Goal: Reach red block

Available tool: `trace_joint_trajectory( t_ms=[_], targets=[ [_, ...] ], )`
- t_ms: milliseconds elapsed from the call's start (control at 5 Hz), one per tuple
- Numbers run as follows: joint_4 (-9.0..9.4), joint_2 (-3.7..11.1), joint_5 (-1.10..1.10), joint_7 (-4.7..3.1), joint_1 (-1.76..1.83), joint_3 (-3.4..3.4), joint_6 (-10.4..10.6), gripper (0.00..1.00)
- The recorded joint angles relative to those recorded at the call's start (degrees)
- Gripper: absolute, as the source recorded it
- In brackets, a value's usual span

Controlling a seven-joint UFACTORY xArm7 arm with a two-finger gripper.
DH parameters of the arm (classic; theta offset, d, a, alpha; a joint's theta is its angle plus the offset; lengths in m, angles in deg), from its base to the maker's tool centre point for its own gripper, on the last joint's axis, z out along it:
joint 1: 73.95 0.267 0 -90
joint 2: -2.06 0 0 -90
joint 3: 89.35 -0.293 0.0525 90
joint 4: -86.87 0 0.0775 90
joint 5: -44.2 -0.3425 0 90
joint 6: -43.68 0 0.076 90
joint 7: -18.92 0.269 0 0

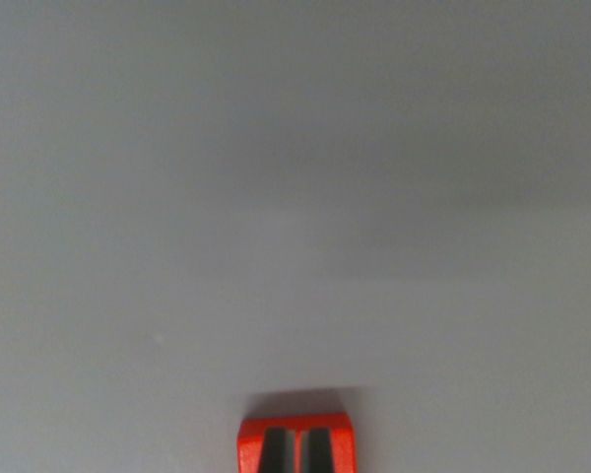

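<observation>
How far along the reach is, cannot tell from the wrist view alone: red block (pixel 296 441) at the very bottom edge, just right of centre, on the near part of the plain grey table (pixel 295 197), with a soft shadow along its far side. Two dark tapered bars over the block's top, most likely the tips of the gripper (pixel 295 451), standing slightly apart with a thin strip of red between them; whether merely over the block or touching it, cannot tell. Nor how much approach is left, if any. Near half of the block cut off by the frame edge, along with the rest of the fingers. Picture soft and blurred throughout; far table featureless, nothing else to make out
</observation>
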Motion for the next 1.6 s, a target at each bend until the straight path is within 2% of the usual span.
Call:
trace_joint_trajectory(
  t_ms=[200, 400, 600, 800, 1000, 1200, 1400, 1600],
  targets=[
    [0.00, 0.00, 0.00, 0.00, 0.00, 0.00, 0.00, 0.00],
    [2.05, 0.60, -0.05, 0.04, 0.00, 0.05, 2.27, 0.00],
    [2.05, 0.60, -0.05, 0.04, 0.00, 0.05, 2.27, 0.00],
    [3.92, 1.14, -0.10, 0.08, 0.01, 0.09, 4.33, 0.00],
    [3.92, 1.14, -0.10, 0.08, 0.01, 0.09, 4.33, 0.00],
    [5.61, 1.63, -0.14, 0.11, 0.01, 0.13, 6.21, 0.00],
    [5.61, 1.63, -0.14, 0.11, 0.01, 0.13, 6.21, 0.00],
    [7.02, 2.04, -0.17, 0.14, 0.01, 0.16, 7.77, 0.00]
  ],
)
